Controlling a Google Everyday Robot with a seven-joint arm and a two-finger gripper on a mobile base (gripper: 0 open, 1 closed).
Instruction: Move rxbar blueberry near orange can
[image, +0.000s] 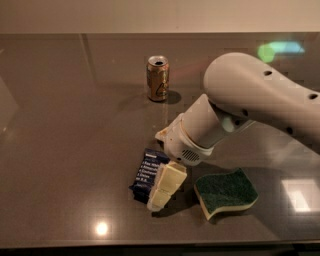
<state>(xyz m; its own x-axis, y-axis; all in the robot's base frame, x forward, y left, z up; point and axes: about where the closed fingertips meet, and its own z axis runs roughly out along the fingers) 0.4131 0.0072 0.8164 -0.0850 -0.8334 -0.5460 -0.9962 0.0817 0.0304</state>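
Note:
The rxbar blueberry (148, 171) is a dark navy wrapper with white text, lying flat on the dark table near the front. My gripper (163, 192) has come down on the bar's right side and covers that part of it. The big white arm reaches in from the right. The orange can (158, 78) stands upright with its silver top, farther back on the table and well apart from the bar and the gripper.
A green-and-yellow wavy sponge (225, 193) lies just right of the gripper. The dark glossy table (60, 150) has its front edge close below the bar. A pale wall runs along the back.

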